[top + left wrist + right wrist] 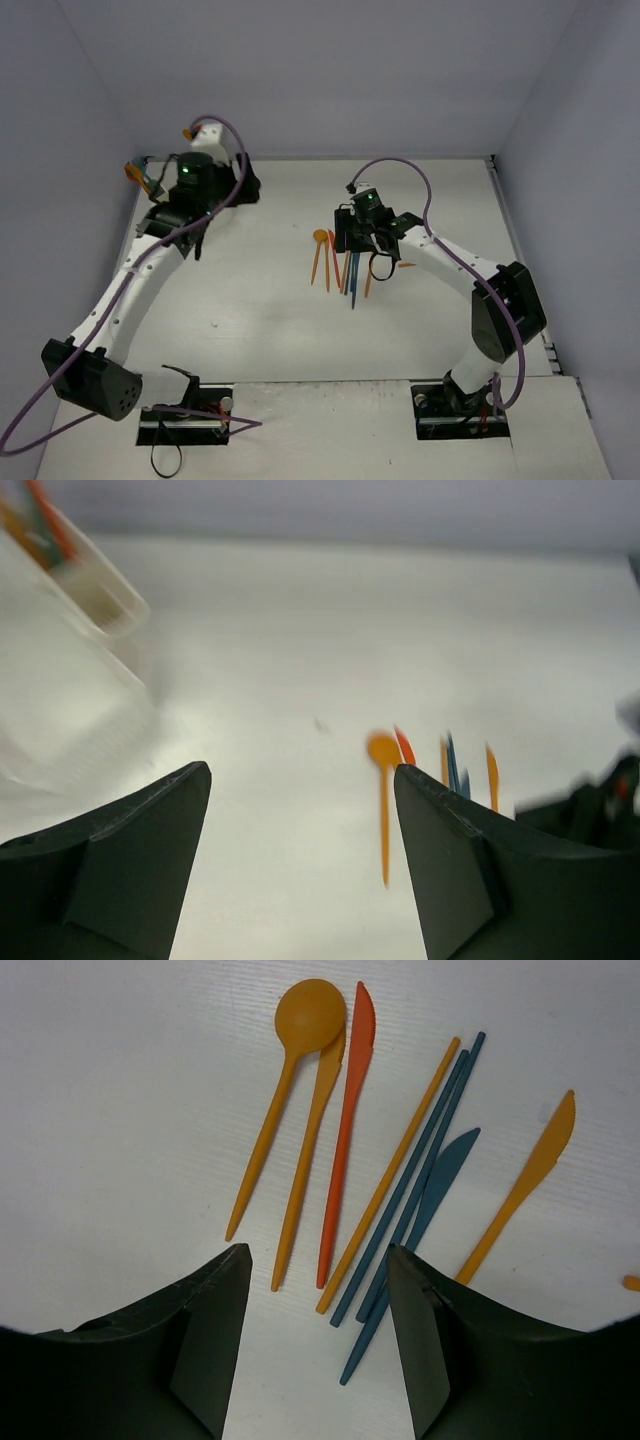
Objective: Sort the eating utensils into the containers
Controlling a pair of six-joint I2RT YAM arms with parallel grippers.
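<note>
The eating utensils lie in a loose fan mid-table. In the right wrist view they are an orange spoon, an orange knife, a red knife, an orange stick, blue pieces and another orange knife. My right gripper hovers open well above them, touching none. My left gripper is open and empty at the back left, beside the white containers, which hold a few utensils. From above, the containers are mostly hidden by the left arm.
Grey walls close in the table at the back and both sides. A small orange piece lies right of the pile. The right arm shows at the right edge of the left wrist view. Orange items sit at the far left.
</note>
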